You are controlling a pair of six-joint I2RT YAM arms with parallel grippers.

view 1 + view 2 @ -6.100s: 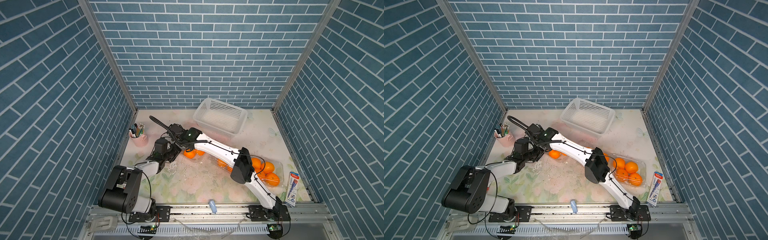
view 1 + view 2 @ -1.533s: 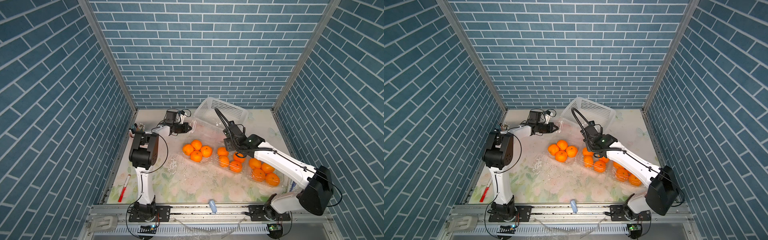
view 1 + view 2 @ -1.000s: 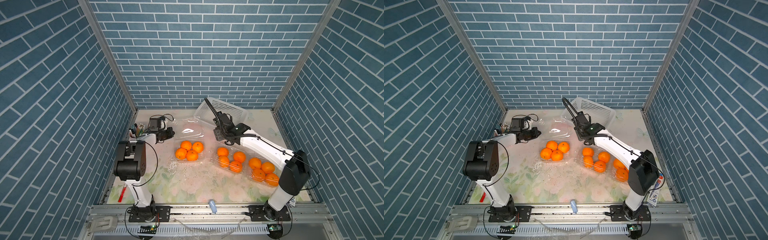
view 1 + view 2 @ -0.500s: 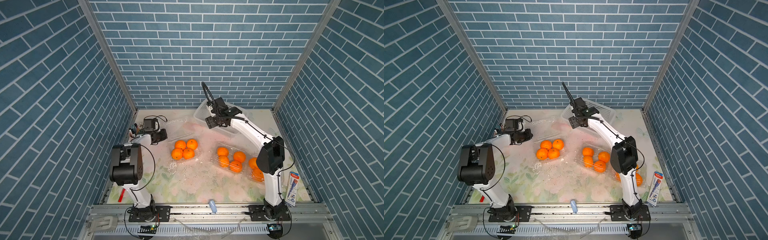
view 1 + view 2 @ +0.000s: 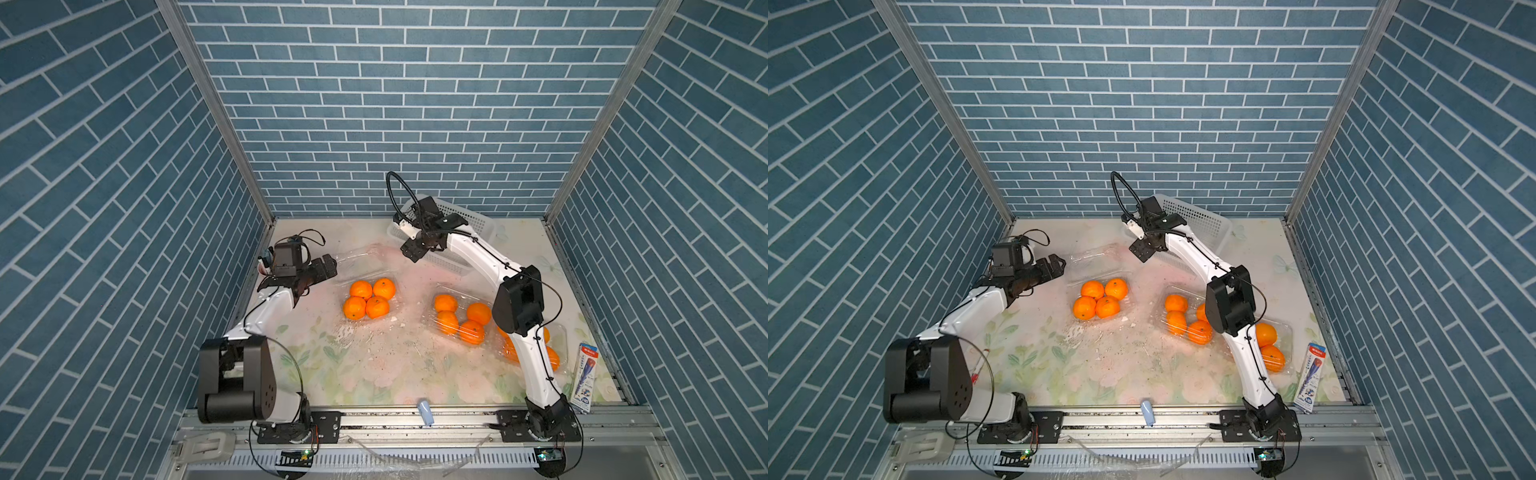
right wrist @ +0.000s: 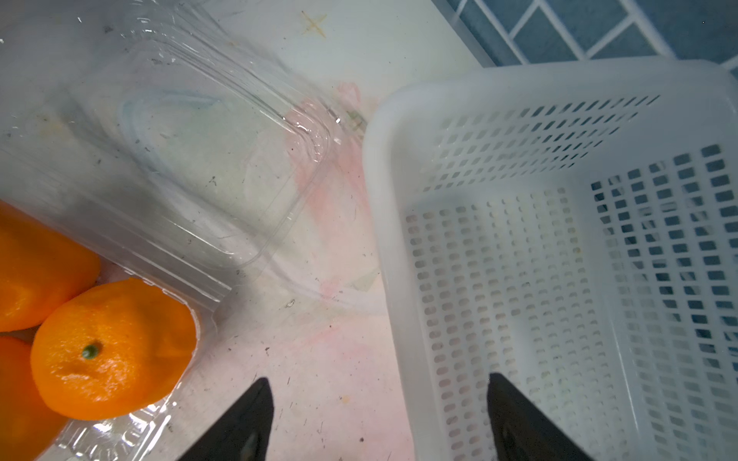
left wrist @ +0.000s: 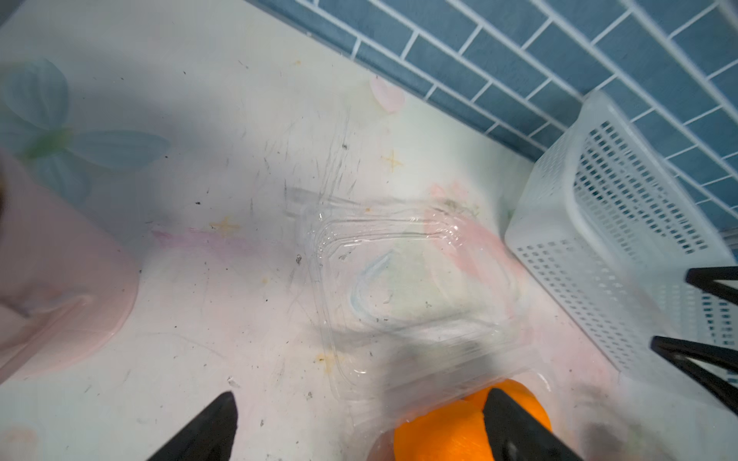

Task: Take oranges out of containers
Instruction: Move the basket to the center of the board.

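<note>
Four oranges (image 5: 370, 299) sit in the left clear container, its lid (image 5: 361, 259) folded flat toward the back wall. My left gripper (image 5: 328, 266) hovers open at that lid's left edge, holding nothing; in its wrist view the gripper (image 7: 361, 403) frames the lid (image 7: 403, 279) and one orange (image 7: 459, 431). More oranges (image 5: 459, 318) fill the middle container. The right container (image 5: 555, 357) is partly hidden behind my right arm. My right gripper (image 5: 409, 251) is open and empty above the mat between lid and basket; its wrist view shows the gripper (image 6: 378, 385) and three oranges (image 6: 108, 347).
A white perforated basket (image 5: 469, 224) stands at the back, right beside my right gripper. A pink cup (image 7: 52, 279) is near the left wall. A long packet (image 5: 586, 376) lies at the front right. A red pen (image 5: 974, 374) lies front left.
My left gripper has gone from shut to wide open beside the flat lid. The left container has slid left. My right gripper has drawn back toward the basket and opened wide.
</note>
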